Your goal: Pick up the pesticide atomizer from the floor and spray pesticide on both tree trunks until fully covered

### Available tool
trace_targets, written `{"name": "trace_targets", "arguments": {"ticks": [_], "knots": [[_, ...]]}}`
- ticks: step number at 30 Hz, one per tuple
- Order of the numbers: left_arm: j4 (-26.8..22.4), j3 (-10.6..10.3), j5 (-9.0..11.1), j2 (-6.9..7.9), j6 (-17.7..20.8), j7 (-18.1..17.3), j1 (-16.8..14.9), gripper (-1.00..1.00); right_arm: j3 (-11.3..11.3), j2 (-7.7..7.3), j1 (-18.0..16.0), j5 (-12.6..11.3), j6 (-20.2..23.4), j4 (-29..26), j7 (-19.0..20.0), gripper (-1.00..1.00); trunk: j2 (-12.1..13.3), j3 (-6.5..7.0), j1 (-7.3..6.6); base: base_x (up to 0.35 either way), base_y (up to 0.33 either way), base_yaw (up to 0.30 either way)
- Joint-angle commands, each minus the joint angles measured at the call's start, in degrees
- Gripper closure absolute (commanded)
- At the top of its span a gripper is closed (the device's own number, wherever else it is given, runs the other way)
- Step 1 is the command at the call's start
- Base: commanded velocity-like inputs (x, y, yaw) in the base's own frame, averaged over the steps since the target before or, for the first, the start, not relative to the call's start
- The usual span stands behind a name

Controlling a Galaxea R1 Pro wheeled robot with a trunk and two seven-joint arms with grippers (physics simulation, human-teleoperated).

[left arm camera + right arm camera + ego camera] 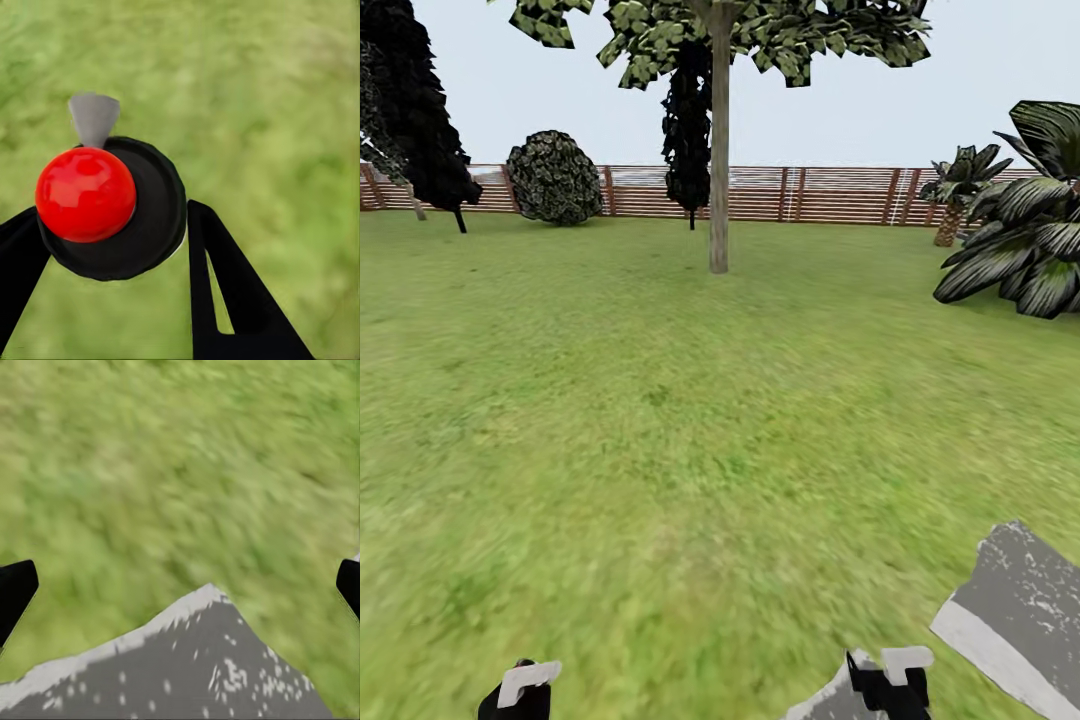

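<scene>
Low over the lawn (660,450), left end effector (112,225) clamped on atomizer (109,206), right end effector (180,585) spread wide above stepping stone (187,667).

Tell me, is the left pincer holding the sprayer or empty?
Holding it. In the left wrist view the left pincer has its black fingers on both sides of the sprayer, seen from above with its red knob and grey nozzle.

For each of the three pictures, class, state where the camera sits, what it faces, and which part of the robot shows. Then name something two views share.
Head view: high on the robot, facing forward over the lawn to a tree trunk and fence; both pincers at the bottom edge.
Left wrist view: looks down on grass; left pincer holds the atomizer.
Right wrist view: looks down; right pincer open.
Shared: the stepping stone also appears in the head view.
</scene>
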Motion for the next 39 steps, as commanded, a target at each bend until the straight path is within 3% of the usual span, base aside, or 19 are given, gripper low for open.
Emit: {"name": "trace_targets", "arguments": {"ticks": [1,39], "knots": [[0.03,-0.07,0.36,0.00,-0.17,-0.01,-0.03,1.00,-0.02,-0.01,-0.03,0.34,-0.15,0.05,-0.14,-1.00,-0.02,-0.05,0.02,0.339,0.000,0.000],[0.15,-0.07,0.36,0.00,-0.17,-0.01,-0.03,1.00,-0.03,0.00,-0.03,0.34,-0.19,0.05,-0.14,-1.00,-0.02,-0.05,0.02,0.339,0.000,0.000]]}}
